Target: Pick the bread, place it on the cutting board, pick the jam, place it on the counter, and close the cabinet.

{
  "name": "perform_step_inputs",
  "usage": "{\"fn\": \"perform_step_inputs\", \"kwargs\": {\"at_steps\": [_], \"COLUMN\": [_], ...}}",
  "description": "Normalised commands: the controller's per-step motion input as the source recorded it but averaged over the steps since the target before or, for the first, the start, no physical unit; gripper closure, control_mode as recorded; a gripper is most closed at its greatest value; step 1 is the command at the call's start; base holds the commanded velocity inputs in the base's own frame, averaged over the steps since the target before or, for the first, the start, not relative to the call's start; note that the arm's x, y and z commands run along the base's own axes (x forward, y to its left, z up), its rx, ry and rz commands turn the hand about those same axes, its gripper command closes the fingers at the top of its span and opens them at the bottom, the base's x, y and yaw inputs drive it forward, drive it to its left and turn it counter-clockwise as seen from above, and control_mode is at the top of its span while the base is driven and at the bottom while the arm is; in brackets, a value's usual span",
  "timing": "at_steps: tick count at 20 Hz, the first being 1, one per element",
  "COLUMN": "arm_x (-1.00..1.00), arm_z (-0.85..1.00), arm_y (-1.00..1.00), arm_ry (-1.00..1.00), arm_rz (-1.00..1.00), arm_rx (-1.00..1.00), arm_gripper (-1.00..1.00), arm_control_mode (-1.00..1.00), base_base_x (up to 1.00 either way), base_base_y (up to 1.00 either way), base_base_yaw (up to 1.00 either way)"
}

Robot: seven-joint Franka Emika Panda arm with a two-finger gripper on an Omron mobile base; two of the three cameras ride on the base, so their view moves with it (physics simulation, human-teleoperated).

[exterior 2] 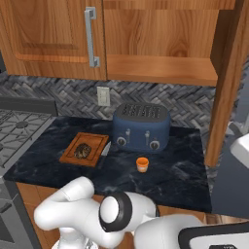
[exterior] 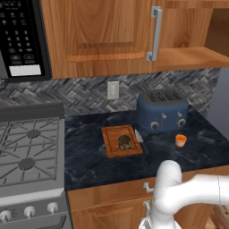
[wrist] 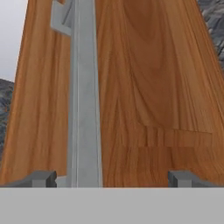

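Observation:
The bread (exterior: 125,142) (exterior 2: 82,151) lies on the cutting board (exterior: 112,150) (exterior 2: 95,141), left of the blue toaster. The jam (exterior: 180,140) (exterior 2: 142,164) stands upright on the dark counter (exterior: 98,161) (exterior 2: 170,170) in front of the toaster. The cabinet (exterior: 103,36) (exterior 2: 160,34) has its left door shut, and its right door (exterior 2: 227,82) stands swung out, showing the bare inner shelf (exterior: 192,58) (exterior 2: 160,68). In the hand view my gripper (wrist: 113,179) is open, close to a wooden door face (wrist: 153,87), with its silver bar handle (wrist: 85,109) running just inside the left fingertip.
A blue toaster (exterior: 162,109) (exterior 2: 141,127) sits at the back of the counter. A knife (exterior: 141,139) lies beside the board. The gas stove (exterior: 27,152) is at the left, with a black microwave (exterior: 20,38) above it. A wall socket (exterior: 113,89) is on the backsplash.

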Motion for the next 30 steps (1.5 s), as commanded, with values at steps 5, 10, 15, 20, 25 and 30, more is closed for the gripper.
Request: {"fn": "perform_step_inputs", "kwargs": {"at_steps": [5, 10, 15, 20, 25, 30], "arm_x": [0.09, 0.07, 0.1, 0.14, 0.16, 0.13], "arm_z": [0.0, 0.0, 0.0, 0.0, 0.0, 0.0], "arm_y": [0.16, 0.23, 0.28, 0.27, 0.26, 0.31], "arm_ry": [0.0, 0.0, 0.0, 0.0, 0.0, 0.0], "arm_rz": [0.07, 0.05, 0.02, 0.01, 0.01, 0.0], "arm_rx": [0.0, 0.0, 0.0, 0.0, 0.0, 0.0], "arm_gripper": [-1.0, -1.0, -1.0, -1.0, -1.0, -1.0], "arm_control_mode": [-1.0, -1.0, -1.0, -1.0, -1.0, -1.0], "base_base_x": [0.0, 0.0, 0.0, 0.0, 0.0, 0.0], "base_base_y": [0.0, 0.0, 0.0, 0.0, 0.0, 0.0], "base_base_yaw": [0.0, 0.0, 0.0, 0.0, 0.0, 0.0]}}
